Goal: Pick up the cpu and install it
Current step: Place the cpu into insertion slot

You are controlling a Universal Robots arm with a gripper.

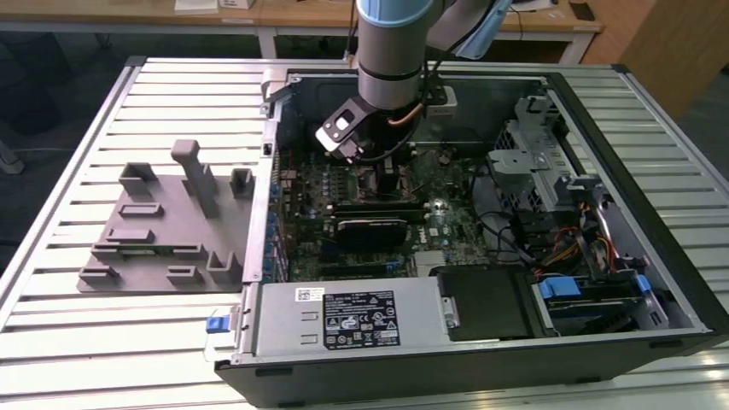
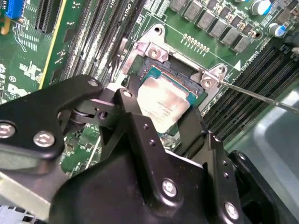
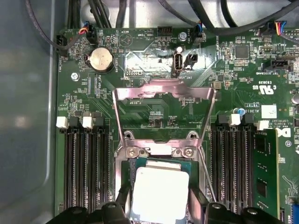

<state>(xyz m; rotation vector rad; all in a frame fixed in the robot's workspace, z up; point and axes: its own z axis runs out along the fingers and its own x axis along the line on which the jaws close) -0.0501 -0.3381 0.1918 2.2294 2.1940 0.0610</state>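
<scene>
The cpu [image 2: 164,103] is a flat square chip with a shiny silver top and a greenish rim. It sits over the open socket [image 2: 184,74] on the green motherboard [image 3: 154,70], seen also in the first wrist view as the cpu [image 3: 160,189]. My gripper [image 2: 161,119] has its black fingers [image 2: 127,103] beside two opposite edges of the chip, not shut on it. In the exterior view the gripper [image 1: 381,166] reaches down into the open computer case [image 1: 273,94]. The socket's metal load plate [image 3: 164,93] stands hinged open beyond the chip.
Memory slots [image 3: 84,168] flank the socket, one with a module [image 3: 265,172]. A thin lever rod [image 2: 254,94] sticks out beside the socket. A grey plastic fixture [image 1: 171,222] lies on the slatted table on the exterior view's left. Power supply [image 1: 341,318] and drive cage [image 1: 547,162] crowd the case.
</scene>
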